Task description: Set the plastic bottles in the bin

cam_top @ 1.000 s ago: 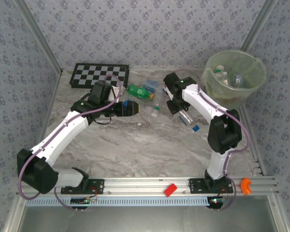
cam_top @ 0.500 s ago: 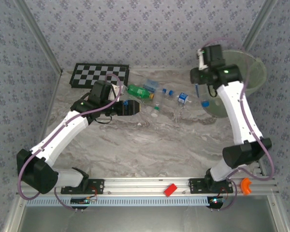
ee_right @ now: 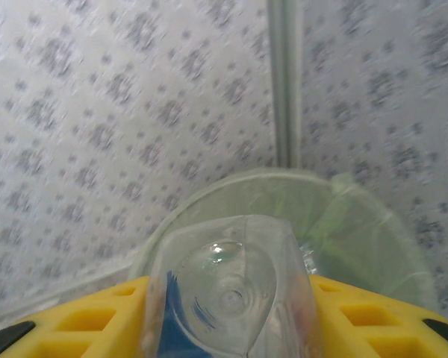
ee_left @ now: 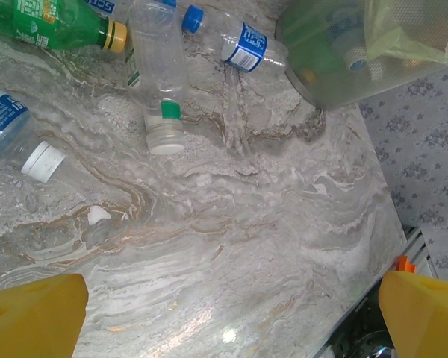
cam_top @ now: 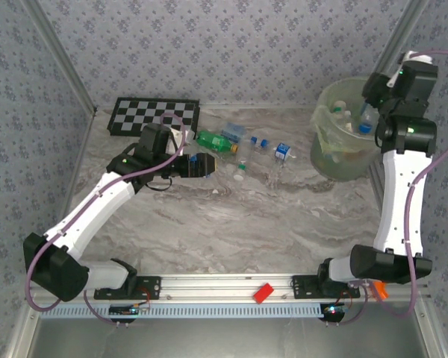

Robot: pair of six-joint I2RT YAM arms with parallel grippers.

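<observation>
Swung the right tool (ee_right: 230,317) up over the bin (cam_top: 327,153), partly closed on a clear bottle (ee_right: 228,261), ready to drop it in. Held the left tool (ee_left: 224,313) fully open, empty, above loose bottles (ee_left: 160,97) on the tabletop (ee_left: 246,246) left of the bin.

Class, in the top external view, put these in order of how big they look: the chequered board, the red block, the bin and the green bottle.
1. bin
2. chequered board
3. green bottle
4. red block, smallest even though it lies nearer the camera
</observation>
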